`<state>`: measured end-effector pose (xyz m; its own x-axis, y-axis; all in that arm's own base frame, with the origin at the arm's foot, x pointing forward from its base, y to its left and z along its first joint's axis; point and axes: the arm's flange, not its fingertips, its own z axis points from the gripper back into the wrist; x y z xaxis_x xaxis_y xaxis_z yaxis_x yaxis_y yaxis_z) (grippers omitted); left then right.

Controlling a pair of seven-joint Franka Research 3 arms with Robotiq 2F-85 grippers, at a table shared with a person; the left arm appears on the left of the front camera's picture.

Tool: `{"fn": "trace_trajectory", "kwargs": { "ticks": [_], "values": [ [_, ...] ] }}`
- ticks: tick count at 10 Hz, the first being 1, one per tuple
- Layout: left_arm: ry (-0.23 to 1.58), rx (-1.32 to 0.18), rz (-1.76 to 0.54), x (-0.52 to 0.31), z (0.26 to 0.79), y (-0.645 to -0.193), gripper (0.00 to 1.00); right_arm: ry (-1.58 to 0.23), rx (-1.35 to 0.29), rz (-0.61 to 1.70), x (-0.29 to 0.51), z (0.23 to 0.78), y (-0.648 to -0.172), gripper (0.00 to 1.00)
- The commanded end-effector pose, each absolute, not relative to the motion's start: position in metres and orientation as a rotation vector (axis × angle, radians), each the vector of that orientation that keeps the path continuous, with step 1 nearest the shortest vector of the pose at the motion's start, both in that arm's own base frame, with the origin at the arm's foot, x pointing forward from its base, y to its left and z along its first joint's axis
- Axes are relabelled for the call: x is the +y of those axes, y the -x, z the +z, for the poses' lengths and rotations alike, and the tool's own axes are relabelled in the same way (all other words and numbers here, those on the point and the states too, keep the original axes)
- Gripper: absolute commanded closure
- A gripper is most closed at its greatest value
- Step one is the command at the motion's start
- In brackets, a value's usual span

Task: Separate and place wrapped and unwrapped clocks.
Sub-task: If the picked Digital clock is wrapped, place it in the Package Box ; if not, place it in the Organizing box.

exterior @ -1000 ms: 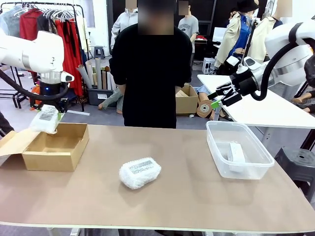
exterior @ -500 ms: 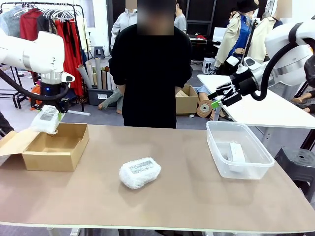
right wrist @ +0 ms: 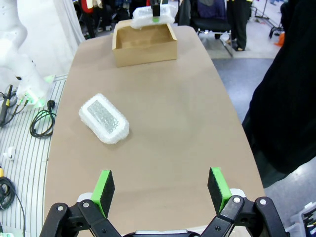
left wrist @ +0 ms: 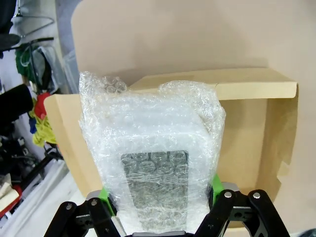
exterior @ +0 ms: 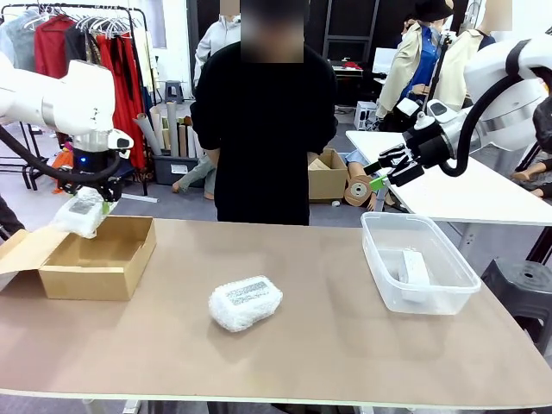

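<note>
Placing a wrapped clock (exterior: pixel 79 217): we find it poised above the cardboard box (exterior: pixel 103 272).
Left hand (exterior: pixel 95 200) grasps it, nine o'clock on the worktop (exterior: pixel 345 345); right hand (exterior: pixel 377 178) released. Next, we judge: lower, let go.

Open cardboard box (exterior: pixel 86 280) left, clear tub (exterior: pixel 431 300) right — brown table (exterior: pixel 328 345).

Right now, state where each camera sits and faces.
Front: fixed between the arms, facing the person across the table; both arms show.
Left wrist: over the cardboard box, looking down its left gripper, shut on a wrapped clock.
Right wrist: raised, looking along the table; its open right gripper shows.
Shared: front and right wrist both show the other wrapped clock.
</note>
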<state>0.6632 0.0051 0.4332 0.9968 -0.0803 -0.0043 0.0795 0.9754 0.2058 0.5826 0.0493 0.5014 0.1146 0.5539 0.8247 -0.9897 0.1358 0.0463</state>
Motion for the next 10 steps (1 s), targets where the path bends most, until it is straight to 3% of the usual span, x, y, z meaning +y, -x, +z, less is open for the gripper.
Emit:
{"fn": "trace_trajectory", "kwargs": {
  "ticks": [1,10],
  "values": [
    [-0.238,-0.029,-0.043,0.006,0.417,-0.652,1.00,-0.716,-0.761,1.298,0.050,0.503,-0.583,0.00],
    [-0.301,-0.068,0.007,-0.012,0.398,-0.608,1.00,-0.716,-0.761,1.298,0.050,0.503,-0.583,0.00]
  ]
}}
